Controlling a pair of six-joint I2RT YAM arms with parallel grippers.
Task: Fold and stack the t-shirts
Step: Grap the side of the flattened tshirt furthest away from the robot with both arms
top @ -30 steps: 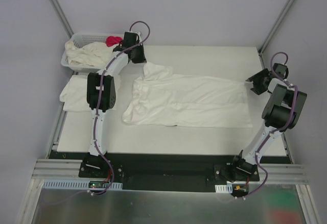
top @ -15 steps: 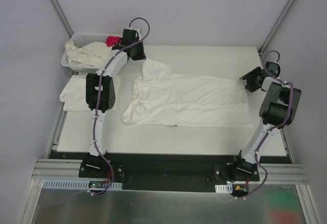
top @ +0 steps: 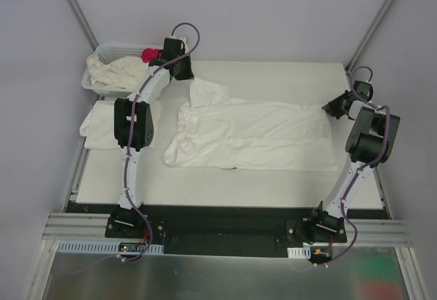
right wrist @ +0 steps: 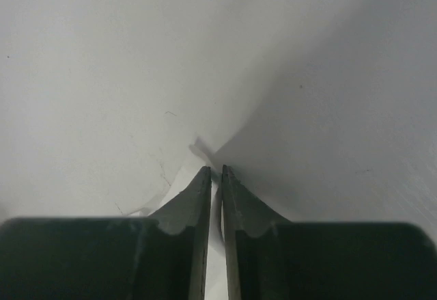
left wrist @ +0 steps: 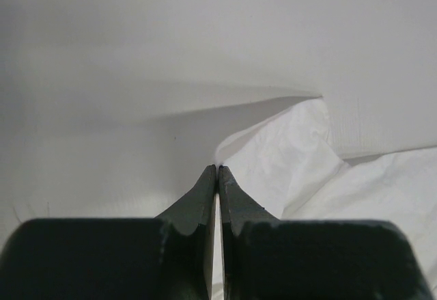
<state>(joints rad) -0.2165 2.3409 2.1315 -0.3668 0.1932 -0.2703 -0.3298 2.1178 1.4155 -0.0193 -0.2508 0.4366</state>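
A white t-shirt (top: 252,136) lies spread flat across the middle of the table. My left gripper (top: 190,80) is at its far left corner, shut on a pinch of that cloth (left wrist: 293,156), and in the left wrist view the jaws (left wrist: 218,170) meet on the fabric. At the shirt's far right corner, my right gripper (top: 329,108) has its jaws nearly together with a thin edge of the t-shirt (right wrist: 198,146) between the fingertips (right wrist: 214,171). A folded t-shirt (top: 99,126) rests at the table's left edge.
A white lattice basket (top: 92,85) at the far left corner holds crumpled white shirts (top: 119,73) and a small pink-red cloth (top: 150,55). Bare white tabletop (top: 273,81) lies beyond the spread shirt. Grey walls and slanted metal posts close in the sides.
My right gripper has moved in to the shirt's far right corner and closed its jaws on the edge. The left gripper has shifted slightly back with its corner.
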